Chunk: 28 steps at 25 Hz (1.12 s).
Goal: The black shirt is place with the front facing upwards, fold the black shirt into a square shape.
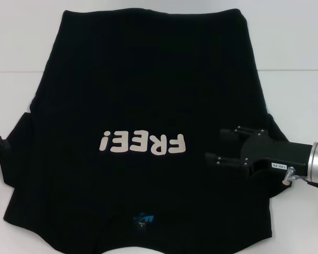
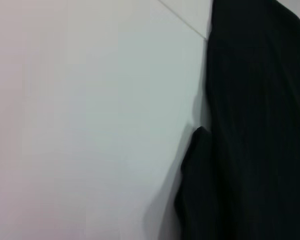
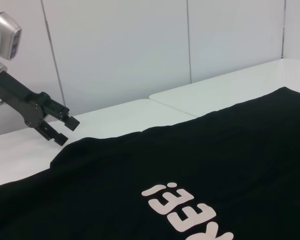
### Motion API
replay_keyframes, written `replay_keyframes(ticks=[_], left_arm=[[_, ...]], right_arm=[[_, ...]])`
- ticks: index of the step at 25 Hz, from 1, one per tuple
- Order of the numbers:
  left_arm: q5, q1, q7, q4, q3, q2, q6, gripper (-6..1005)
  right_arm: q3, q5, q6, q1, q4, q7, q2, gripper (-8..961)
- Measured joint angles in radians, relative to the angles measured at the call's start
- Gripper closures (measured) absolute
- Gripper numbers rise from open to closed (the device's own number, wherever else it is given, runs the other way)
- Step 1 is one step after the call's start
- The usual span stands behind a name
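The black shirt (image 1: 148, 95) lies spread flat on the white table (image 1: 297, 42), front up. Its pale "FREE!" lettering (image 1: 143, 143) reads upside down, and the blue neck label (image 1: 143, 223) is at the near edge. My right gripper (image 1: 216, 145) hovers over the shirt's right side beside the lettering, open, with nothing between its fingers. The right wrist view shows my left gripper (image 3: 67, 130) at the edge of the shirt's left sleeve (image 1: 18, 140), open and holding nothing. The left wrist view shows only bare table and the shirt (image 2: 255, 125).
Seams (image 1: 291, 70) between panels cross the white table. Bare table lies on both sides of the shirt and beyond its hem. In the right wrist view a white panelled wall (image 3: 140, 50) stands behind the table.
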Motion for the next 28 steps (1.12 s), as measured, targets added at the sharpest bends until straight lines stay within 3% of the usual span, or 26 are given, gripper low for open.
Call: replay_keyframes(ticks=[12,21,25,28], left_arm=[[0.003,0.002,0.002,-0.037,0.001,-0.009,-0.038,69],[0.002,-0.017,0.002,-0.05,0.001,-0.029,-0.066,70],[0.005,-0.027,0.015,-0.051,0.017,-0.025,-0.038,70],[0.012,-0.029,0.016,-0.047,0.05,-0.025,-0.033,128]], right_arm=[[0.0,0.002,-0.002,0.0,-0.001,0.0,0.001,126],[0.0,0.003,-0.006,0.0,-0.001,0.0,0.002,126],[0.0,0.005,-0.007,0.0,-0.001,0.0,0.002,126],[0.0,0.014,-0.008,0.0,-0.001,0.0,0.002,126]])
